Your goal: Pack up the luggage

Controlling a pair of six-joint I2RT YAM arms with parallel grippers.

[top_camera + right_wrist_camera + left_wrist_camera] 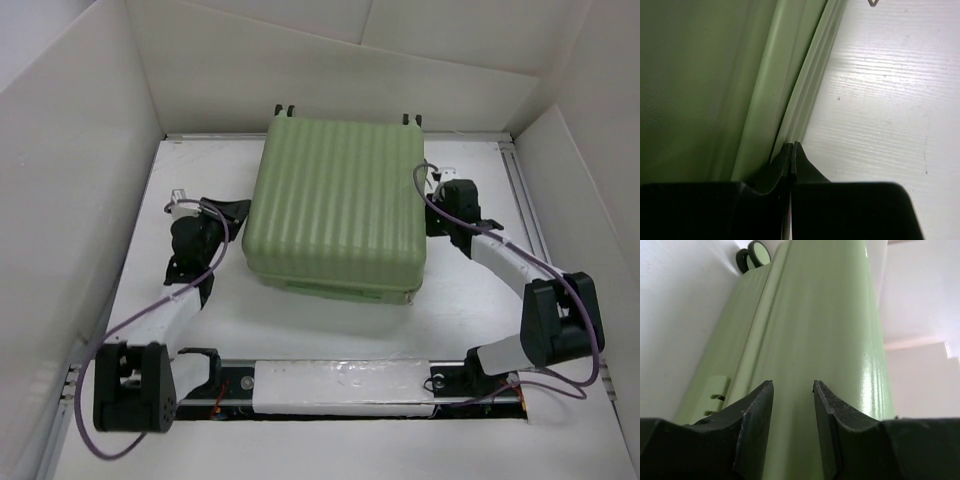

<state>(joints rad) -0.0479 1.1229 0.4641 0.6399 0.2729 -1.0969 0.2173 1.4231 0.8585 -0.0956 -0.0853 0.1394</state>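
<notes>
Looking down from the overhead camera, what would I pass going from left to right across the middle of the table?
left gripper, its fingers apart → pale green suitcase → right gripper, its fingers shut

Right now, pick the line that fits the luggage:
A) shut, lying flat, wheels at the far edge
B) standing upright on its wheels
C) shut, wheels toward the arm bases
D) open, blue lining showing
A: the luggage lies flat with its ribbed shell up and no lining showing, and its wheels stick out at the far edge, away from the arm bases.
</notes>
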